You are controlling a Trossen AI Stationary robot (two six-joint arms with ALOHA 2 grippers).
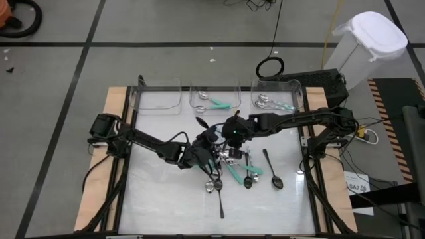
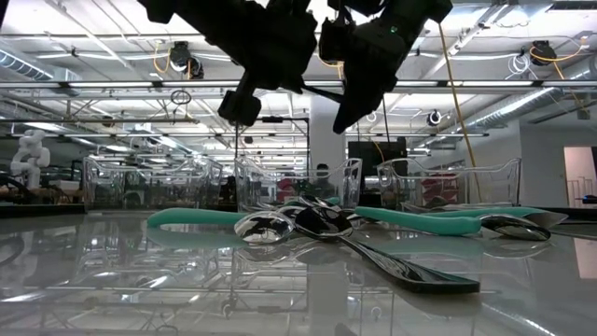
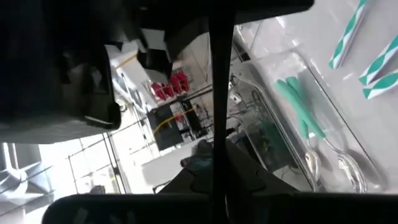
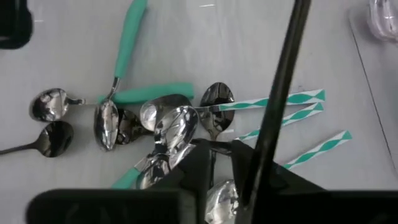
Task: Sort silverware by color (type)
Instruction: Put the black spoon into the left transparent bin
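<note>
A black spoon hangs in the air above the middle of the table, between my two grippers. My left gripper is shut on its thin handle. My right gripper slants down right beside it, its fingers a little apart, and the handle runs past one of them. Below them, a pile of silverware lies flat on the table: shiny spoons with teal handles, striped teal-and-white handles and black spoons. My left gripper pinches the black spoon's thin handle between its two fingers, which come nearly level from the table's left and lie across it. The spoon is lifted clear of the table. My right gripper: the handle runs along one finger; whether it touches, I cannot tell.
Three clear bins stand along the far edge: the left one, the middle one with teal-handled spoons, the right one with silver spoons. A black spoon lies toward the near edge. A white container stands off the table, far right.
</note>
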